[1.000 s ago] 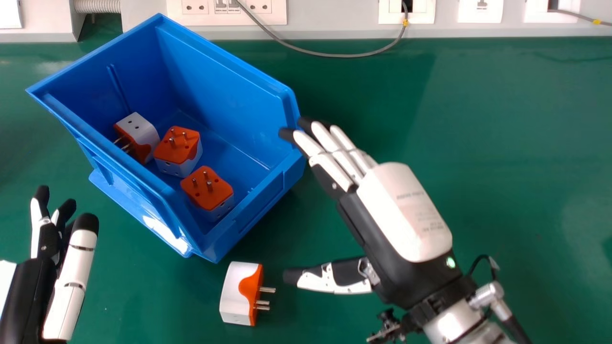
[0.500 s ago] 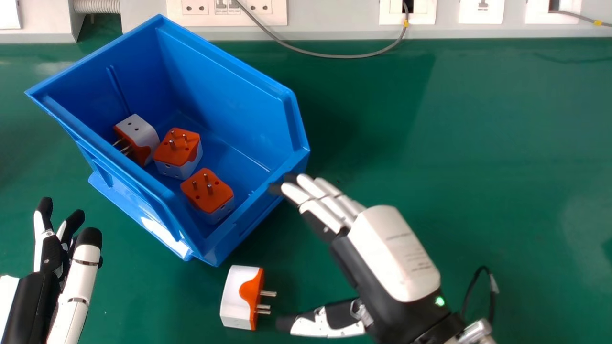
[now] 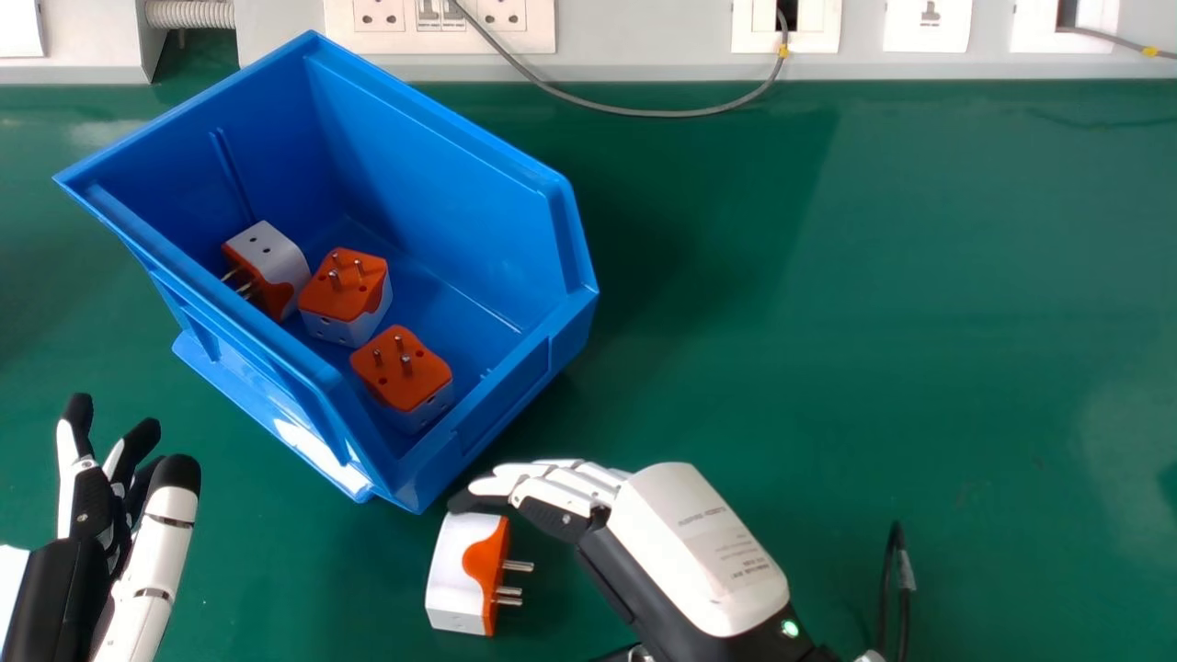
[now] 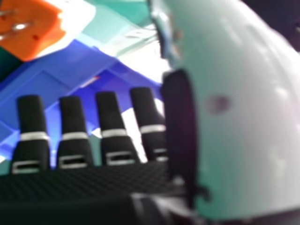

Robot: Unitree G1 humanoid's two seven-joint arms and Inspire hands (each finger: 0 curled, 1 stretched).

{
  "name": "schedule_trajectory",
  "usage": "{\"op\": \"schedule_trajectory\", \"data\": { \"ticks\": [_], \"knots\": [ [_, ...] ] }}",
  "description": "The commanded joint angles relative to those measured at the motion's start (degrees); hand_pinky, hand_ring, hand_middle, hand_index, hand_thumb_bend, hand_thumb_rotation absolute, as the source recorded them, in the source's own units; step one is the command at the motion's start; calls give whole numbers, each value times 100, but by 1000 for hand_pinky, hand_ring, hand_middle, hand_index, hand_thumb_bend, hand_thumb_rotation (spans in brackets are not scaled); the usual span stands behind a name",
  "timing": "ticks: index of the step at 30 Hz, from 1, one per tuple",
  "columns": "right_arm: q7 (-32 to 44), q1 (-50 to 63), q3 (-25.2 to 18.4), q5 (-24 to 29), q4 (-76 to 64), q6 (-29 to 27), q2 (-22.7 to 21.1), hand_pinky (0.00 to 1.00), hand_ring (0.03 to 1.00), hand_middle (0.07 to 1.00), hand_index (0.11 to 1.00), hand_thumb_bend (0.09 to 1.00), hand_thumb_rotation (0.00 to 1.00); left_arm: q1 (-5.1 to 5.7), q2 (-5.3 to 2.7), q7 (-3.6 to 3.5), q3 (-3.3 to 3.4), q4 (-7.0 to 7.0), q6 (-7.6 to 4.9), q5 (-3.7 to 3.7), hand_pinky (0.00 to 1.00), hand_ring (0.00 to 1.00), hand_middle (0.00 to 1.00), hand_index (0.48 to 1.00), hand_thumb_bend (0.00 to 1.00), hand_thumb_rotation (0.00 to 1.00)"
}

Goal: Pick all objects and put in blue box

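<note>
Right hand point(image 3: 694, 552) over the last loose plug adapter point(image 3: 451, 575), three adapters point(image 3: 402, 368) in the blue box point(image 3: 542, 340).
From my station: the right hand's fingers are extended with a slight bend, nothing in their hold, fingertips at the loose adapter's far edge; whether they touch it, I can't tell. That adapter, white and orange, sits on the green table point(image 3: 828, 322) just off the box's near corner, prongs toward my right. Inside the box, the three others lie near one another, two with prongs up, the leftmost on its side. My left hand point(image 3: 69, 588) is at the head view's left edge, fingers loosely extended, holding nothing.
</note>
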Motion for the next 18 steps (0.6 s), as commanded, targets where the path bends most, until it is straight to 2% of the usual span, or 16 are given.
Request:
{"op": "schedule_trajectory", "data": {
  "ticks": [1,5,13,18],
  "knots": [
    [19,14,17,-21,-41,-42,-12,664,770,773,733,620,109,59,-40,33,-13,-190,-121,15,846,934,962,966,371,861],
    [63,-2,29,-112,-23,23,11,656,758,763,722,619,112,76,-36,49,-16,-226,-82,4,847,935,963,967,372,861],
    [-4,-125,80,-314,121,147,141,645,744,754,715,619,131,67,-10,53,19,-204,-30,-7,851,937,965,970,369,867],
    [-45,-221,64,-355,210,180,249,639,740,751,714,619,136,47,2,57,30,-175,-59,3,853,938,965,970,367,870]
  ]
}}
